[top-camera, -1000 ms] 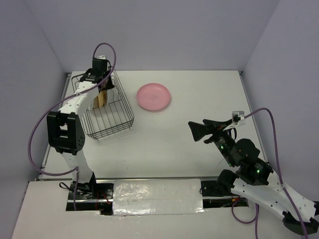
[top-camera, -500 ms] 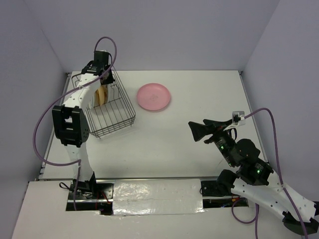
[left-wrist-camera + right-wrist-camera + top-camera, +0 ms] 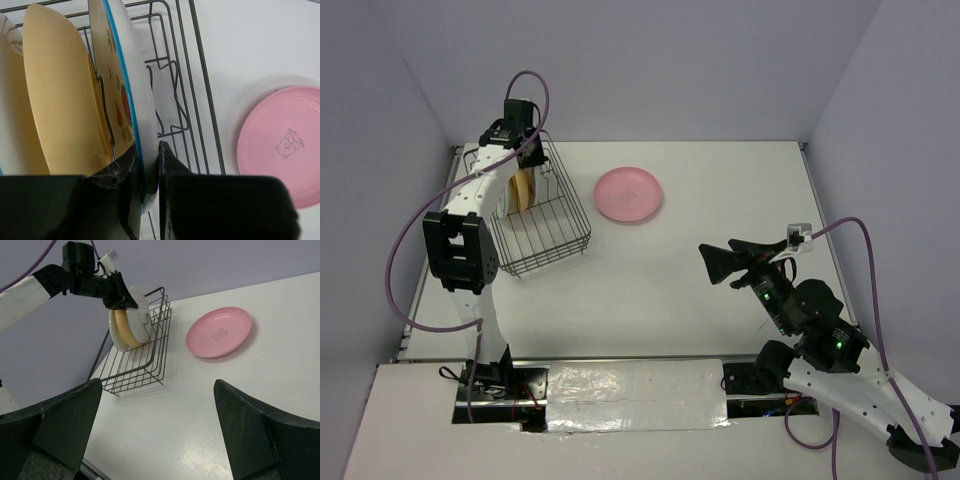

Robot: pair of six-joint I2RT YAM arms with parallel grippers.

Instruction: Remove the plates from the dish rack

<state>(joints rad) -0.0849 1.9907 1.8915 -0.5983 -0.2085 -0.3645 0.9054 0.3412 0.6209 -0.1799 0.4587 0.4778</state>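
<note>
Pinching glossy round white plate (image 3: 139,95)

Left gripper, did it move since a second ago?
Yes. In the top view the left gripper has gone up the picture, toward the back wall, while the pink plate stays put.

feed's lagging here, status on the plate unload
Left hand shut on white plate in dish rack. Right hand open, idle. Pink plate on table. Yellow plate crowds the white one.
</note>
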